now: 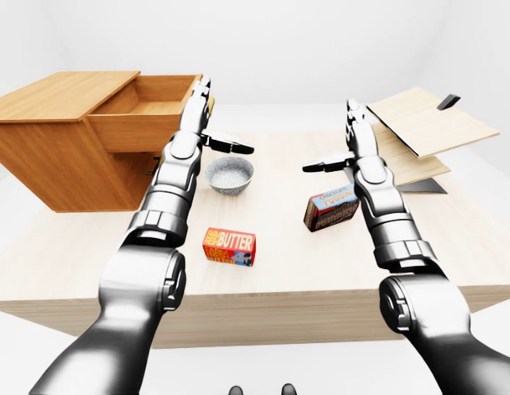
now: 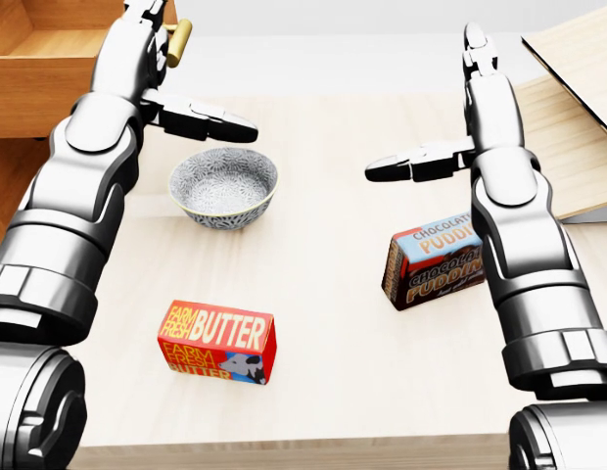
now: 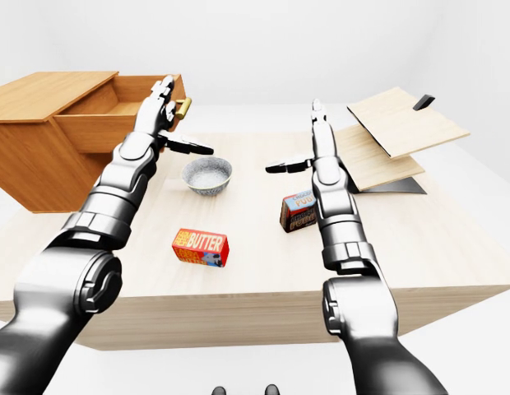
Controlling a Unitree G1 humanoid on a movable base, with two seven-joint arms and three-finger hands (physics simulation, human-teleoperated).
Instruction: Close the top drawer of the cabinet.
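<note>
I see the top drawer (image 3: 115, 115) pulled out of the cabinet (image 1: 53, 144) at upper left. My left hand (image 3: 160, 111), fingers spread, reaches its brass handle (image 3: 183, 106). My right hand (image 3: 308, 144) hovers spread above the table (image 1: 280, 239).

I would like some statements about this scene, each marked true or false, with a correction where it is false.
1. The top drawer of the cabinet is pulled out. True.
2. The left robot hand is beside the drawer's brass handle, fingers open. True.
3. The bowl is full of butter. False: it looks empty; the butter box lies on the table, apart from it.
4. The right robot hand holds the pudding box. False: it is open, above the box in the head view.
5. The wooden boards are on the left of the left-eye view. False: they are on the right.
</note>
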